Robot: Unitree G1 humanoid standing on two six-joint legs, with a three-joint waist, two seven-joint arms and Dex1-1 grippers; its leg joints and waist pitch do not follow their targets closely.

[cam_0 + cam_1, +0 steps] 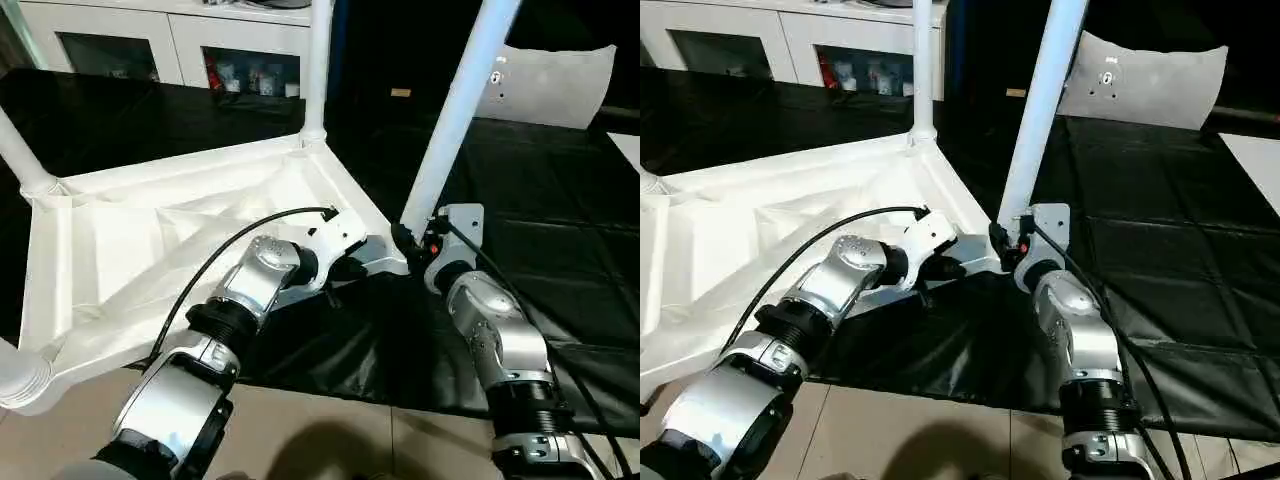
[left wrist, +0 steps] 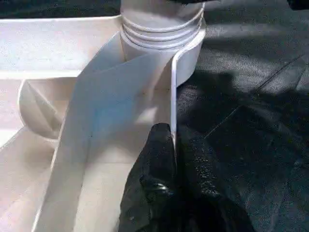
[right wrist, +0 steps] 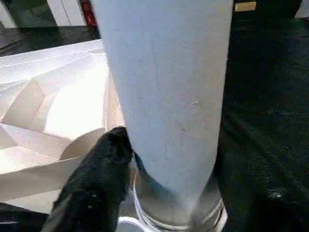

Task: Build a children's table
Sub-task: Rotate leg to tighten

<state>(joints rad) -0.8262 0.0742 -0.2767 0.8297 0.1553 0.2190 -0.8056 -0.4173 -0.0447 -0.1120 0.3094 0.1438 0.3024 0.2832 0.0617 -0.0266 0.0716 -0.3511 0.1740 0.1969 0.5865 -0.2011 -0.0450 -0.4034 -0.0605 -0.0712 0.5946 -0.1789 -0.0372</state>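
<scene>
Black matting underlies the upturned white plastic tabletop (image 1: pixel 150 250) — my left pincer (image 2: pixel 171 154) pinches its rim shut. My right pincer (image 3: pixel 169 159) clasps the white tapered leg (image 1: pixel 455 120), entering the near corner socket (image 2: pixel 161 29) — next, seating it firmly.

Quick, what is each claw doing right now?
Left claw: shut on the table top's rim.
Right claw: closed around the leg near its corner socket.
</scene>
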